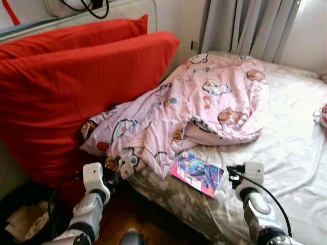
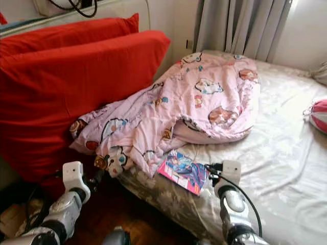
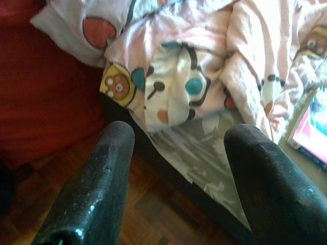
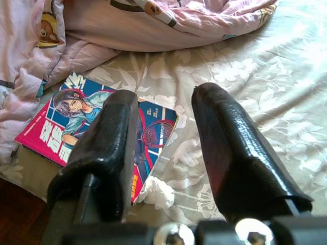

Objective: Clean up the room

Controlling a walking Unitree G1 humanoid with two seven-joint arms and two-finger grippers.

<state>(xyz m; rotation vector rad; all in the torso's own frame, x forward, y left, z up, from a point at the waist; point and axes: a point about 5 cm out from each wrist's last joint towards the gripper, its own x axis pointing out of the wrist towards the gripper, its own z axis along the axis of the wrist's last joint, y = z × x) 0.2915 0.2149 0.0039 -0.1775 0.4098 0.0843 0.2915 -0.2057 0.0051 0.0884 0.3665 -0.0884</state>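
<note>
A pink cartoon-print quilt (image 1: 194, 107) lies bunched across the bed, one corner (image 3: 173, 87) hanging over the near edge. A pink and blue comic book (image 1: 196, 172) rests flat on the floral sheet (image 1: 291, 153) by that edge. My left gripper (image 3: 176, 138) is open, just short of the hanging quilt corner, above the wooden floor. My right gripper (image 4: 163, 102) is open over the sheet, its fingers above the book's (image 4: 76, 122) right end and holding nothing. A crumpled white tissue (image 4: 156, 191) lies beside the book.
Two big red pillows (image 1: 71, 87) lean against the wall left of the bed. A pink striped object (image 2: 319, 115) sits at the bed's right edge. Grey curtains (image 1: 245, 25) hang behind. Papers lie in a black bin at lower left.
</note>
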